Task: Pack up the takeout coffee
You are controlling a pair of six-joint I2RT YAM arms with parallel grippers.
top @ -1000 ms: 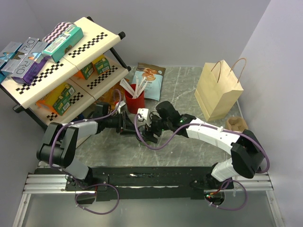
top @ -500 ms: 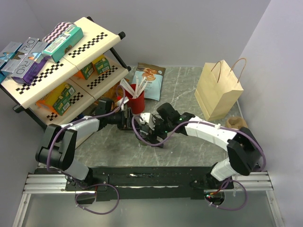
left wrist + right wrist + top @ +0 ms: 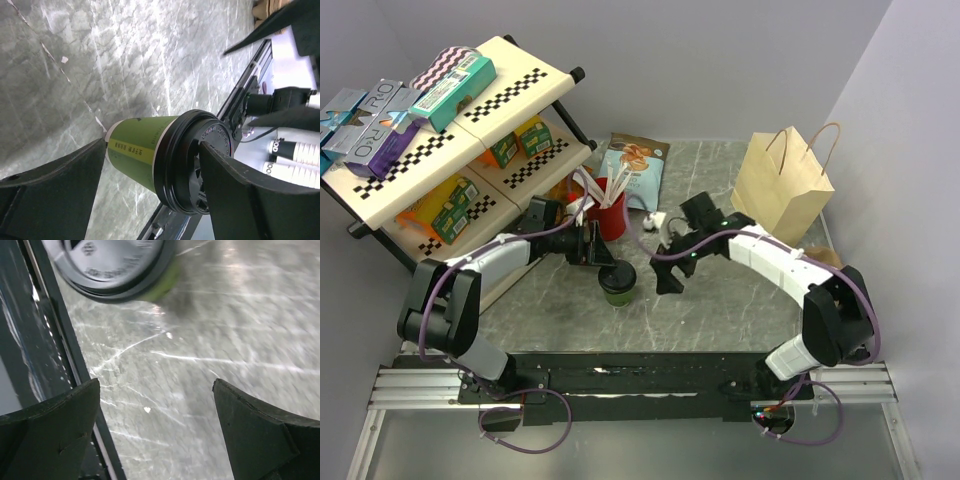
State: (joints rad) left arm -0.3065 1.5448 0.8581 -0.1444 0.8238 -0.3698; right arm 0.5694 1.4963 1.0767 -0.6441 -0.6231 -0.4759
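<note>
On the table [image 3: 720,310] between the arms, the takeout coffee [image 3: 617,281] now stands lidded and released. The left end effector [image 3: 600,255] and right end effector [image 3: 668,272] have spread apart and backed off. Bagging remains.

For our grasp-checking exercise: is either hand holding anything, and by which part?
Nothing is held. The left hand and right hand are both open; the lidded green coffee cup stands on the table between them.
</note>
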